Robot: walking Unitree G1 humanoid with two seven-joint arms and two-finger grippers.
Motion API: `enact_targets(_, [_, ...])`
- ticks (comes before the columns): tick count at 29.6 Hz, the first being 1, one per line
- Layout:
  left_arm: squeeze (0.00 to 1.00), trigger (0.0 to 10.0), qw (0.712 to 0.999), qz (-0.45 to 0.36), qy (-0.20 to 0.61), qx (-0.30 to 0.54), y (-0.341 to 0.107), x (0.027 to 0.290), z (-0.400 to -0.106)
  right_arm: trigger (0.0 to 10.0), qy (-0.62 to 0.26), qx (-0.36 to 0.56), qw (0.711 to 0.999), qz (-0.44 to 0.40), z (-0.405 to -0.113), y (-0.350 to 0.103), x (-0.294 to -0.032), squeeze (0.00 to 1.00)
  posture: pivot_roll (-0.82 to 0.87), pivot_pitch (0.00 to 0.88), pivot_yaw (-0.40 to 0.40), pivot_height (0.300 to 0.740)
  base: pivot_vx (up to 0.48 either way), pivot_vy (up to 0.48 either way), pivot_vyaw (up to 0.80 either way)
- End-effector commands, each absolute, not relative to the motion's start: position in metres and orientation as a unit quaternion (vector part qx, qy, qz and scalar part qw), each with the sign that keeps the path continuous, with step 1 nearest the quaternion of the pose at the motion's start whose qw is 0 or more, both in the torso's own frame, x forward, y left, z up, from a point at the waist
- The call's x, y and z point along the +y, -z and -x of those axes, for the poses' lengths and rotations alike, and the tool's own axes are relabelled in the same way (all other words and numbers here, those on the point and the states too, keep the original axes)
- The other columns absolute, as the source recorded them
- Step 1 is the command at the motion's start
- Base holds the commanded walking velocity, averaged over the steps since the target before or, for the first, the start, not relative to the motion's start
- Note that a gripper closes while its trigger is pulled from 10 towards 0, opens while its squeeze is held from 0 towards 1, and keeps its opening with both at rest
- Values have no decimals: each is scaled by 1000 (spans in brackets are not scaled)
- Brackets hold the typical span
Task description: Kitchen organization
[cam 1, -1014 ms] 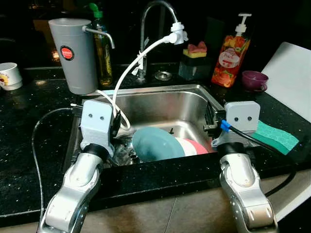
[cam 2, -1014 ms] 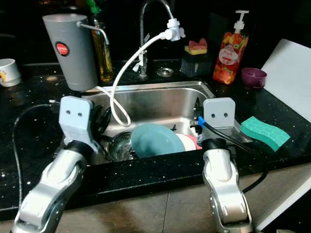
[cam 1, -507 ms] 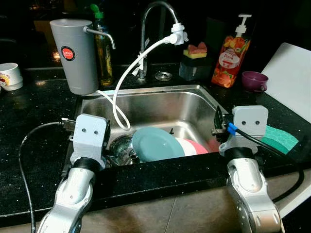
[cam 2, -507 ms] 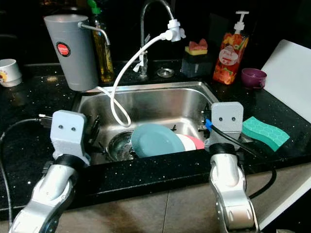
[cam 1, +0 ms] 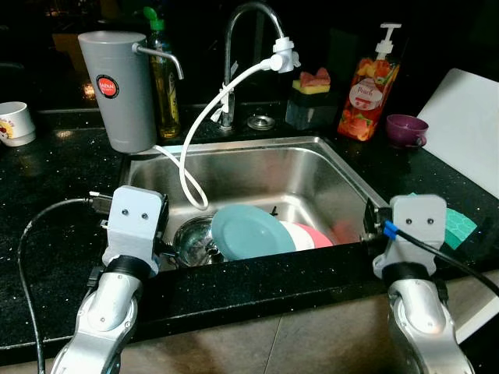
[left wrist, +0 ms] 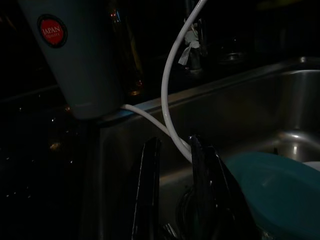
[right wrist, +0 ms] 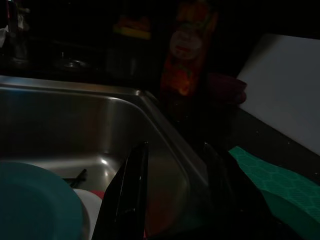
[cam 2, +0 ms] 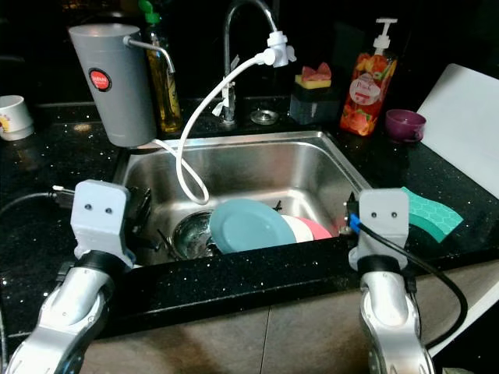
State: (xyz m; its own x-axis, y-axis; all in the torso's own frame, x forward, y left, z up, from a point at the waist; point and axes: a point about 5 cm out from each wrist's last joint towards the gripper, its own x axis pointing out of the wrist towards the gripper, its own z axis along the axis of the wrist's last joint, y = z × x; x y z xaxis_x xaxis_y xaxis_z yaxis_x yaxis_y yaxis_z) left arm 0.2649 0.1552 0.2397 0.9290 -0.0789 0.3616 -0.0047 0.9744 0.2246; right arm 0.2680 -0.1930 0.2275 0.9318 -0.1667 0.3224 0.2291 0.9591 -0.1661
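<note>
A teal plate (cam 1: 251, 231) leans in the steel sink (cam 1: 265, 167) over a white plate and a pink plate (cam 1: 321, 236). A metal pot (cam 1: 191, 234) sits beside them by the drain. My left gripper (left wrist: 173, 144) is open and empty above the sink's front left corner, with its wrist block (cam 1: 136, 224) over the counter edge. The white hose (left wrist: 170, 100) runs just beyond its fingers. My right gripper (right wrist: 175, 147) is open and empty at the sink's front right corner, and its wrist block (cam 1: 417, 226) stands beside a green sponge (cam 2: 430, 214).
A grey filter jug (cam 1: 117, 89), an oil bottle (cam 1: 164, 78) and the faucet (cam 1: 248, 47) stand behind the sink. An orange soap bottle (cam 1: 360, 84), a purple cup (cam 1: 407, 128) and a white board (cam 1: 468, 117) are at the right. A white mug (cam 1: 14, 123) is far left.
Both arms have drawn back from over the sink toward the counter's front edge, the left one moving left and the right one moving right. The plates have not moved.
</note>
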Motion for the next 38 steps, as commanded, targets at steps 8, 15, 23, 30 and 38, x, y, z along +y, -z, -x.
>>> enact_targets(8, [0,10000,989,54,4,-141,-238,163,-266,10000,144,-177,969,93,-274,-242,-210,0,19,133,-24,740,0,0,0])
enact_targets(15, [0,10000,980,0,53,-190,-254,152,-264,10000,130,-196,968,87,-281,-253,-204,0,21,134,-31,740,0,0,0])
enact_targets(23, [0,10000,977,-9,77,-198,-260,143,-268,10000,110,-196,974,17,-287,-256,-198,0,21,135,-32,740,0,0,0])
enact_targets(30, [0,10000,970,-32,96,-223,-266,134,-272,10000,107,-201,974,-7,-289,-259,-197,0,19,134,-31,740,0,0,0])
enact_targets(38, [0,10000,971,-25,102,-215,-266,128,-276,10000,100,-204,974,-12,-290,-260,-194,0,18,135,-30,740,0,0,0])
